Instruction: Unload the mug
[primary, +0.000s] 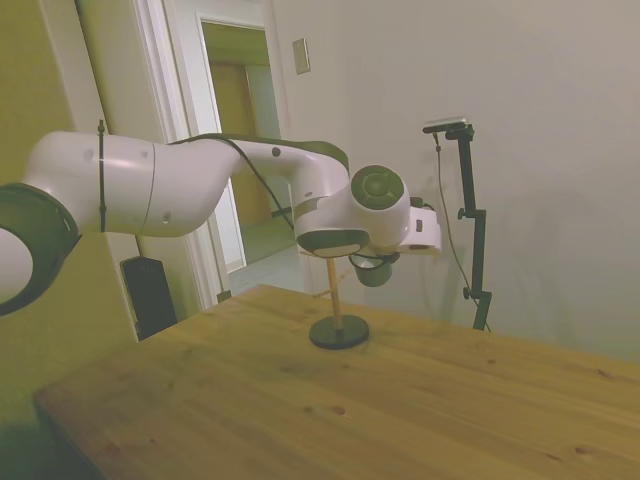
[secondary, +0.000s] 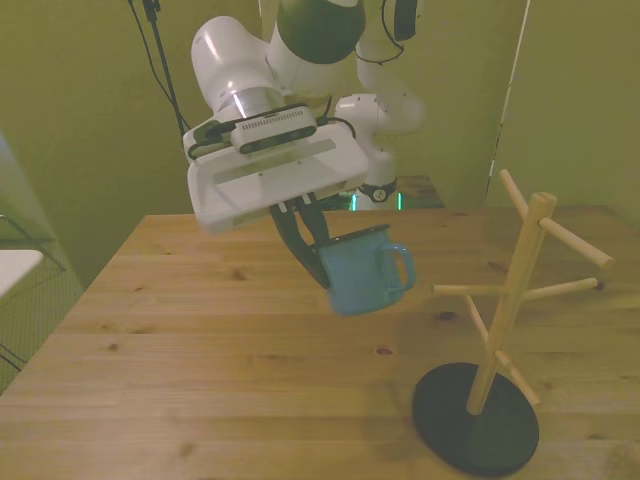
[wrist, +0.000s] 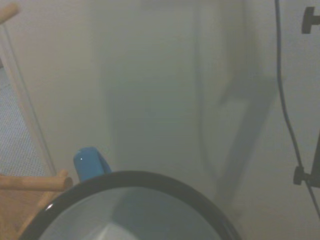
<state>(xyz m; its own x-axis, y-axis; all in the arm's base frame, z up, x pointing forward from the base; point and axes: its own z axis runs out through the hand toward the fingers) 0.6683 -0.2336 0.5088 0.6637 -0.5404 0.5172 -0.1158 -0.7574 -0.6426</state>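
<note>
The blue-green mug (secondary: 365, 270) hangs tilted in the air above the table, its handle (secondary: 400, 265) turned toward the wooden mug tree (secondary: 512, 300). My gripper (secondary: 322, 258) is shut on the mug's rim. The mug is clear of the tree's pegs, on the front view's left of them. In the side view the mug's (primary: 375, 269) rim and side show below the wrist, above the tree's dark base (primary: 339, 331). The wrist view shows the mug's dark rim (wrist: 135, 178), white inside and blue handle (wrist: 90, 162) close up, with a wooden peg (wrist: 32, 182) beside it.
The mug tree stands on a round dark base (secondary: 475, 418) near the table's front edge, with several bare pegs sticking out. The wooden table (secondary: 200, 330) stretches to the front view's left of it. A doorway (primary: 240, 140) is behind the arm.
</note>
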